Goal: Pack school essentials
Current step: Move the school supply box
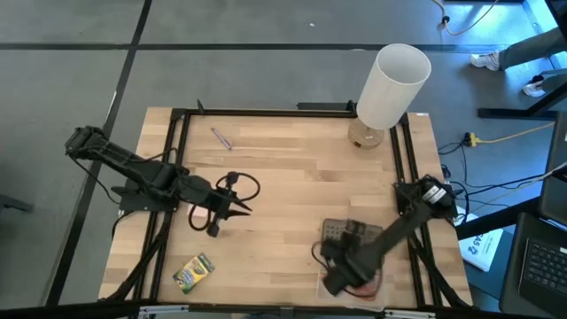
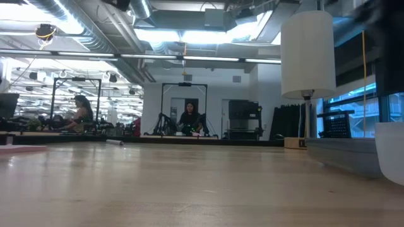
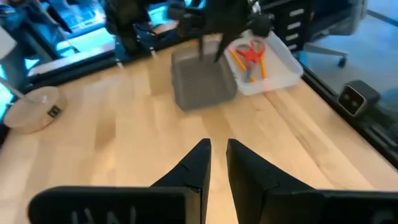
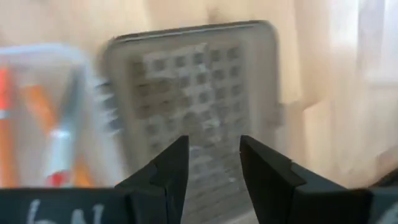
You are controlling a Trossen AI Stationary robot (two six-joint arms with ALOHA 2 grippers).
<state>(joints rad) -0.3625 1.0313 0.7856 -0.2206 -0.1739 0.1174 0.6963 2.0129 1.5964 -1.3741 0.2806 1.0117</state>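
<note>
Step in hand, as judged: packing part done, with the right gripper (image 4: 213, 165) poised over the grey dotted lid (image 4: 193, 87), fingers spread and holding nothing, the lid lying flat on the desk (image 1: 292, 168) directly ahead of and below the fingertips. Clear flat box (image 3: 273, 62): sits just beside the lid, open; contents are the red-handled scissors (image 3: 250, 53) and two thin orange pencils (image 3: 239, 62), seen through the box wall in the right wrist view to one side of the fingers. Outstanding items: green-yellow crayon box (image 1: 194, 272), on the desk's near edge, well apart from both grippers; short purple pen (image 1: 221, 138), far side of the desk, beyond the left arm. Pink pad: on the desk beneath the left arm. Left gripper (image 3: 214, 163): hovers over bare wood at mid-desk, fingers nearly pressed together, empty, the box and lid well ahead of its tips. Next move, as judged: either arm must reach a loose item, most likely the crayon box, and carry it into the open box before any lid is fitted. White cylinder lamp (image 1: 390, 89): stands at the far corner, not involved.
</note>
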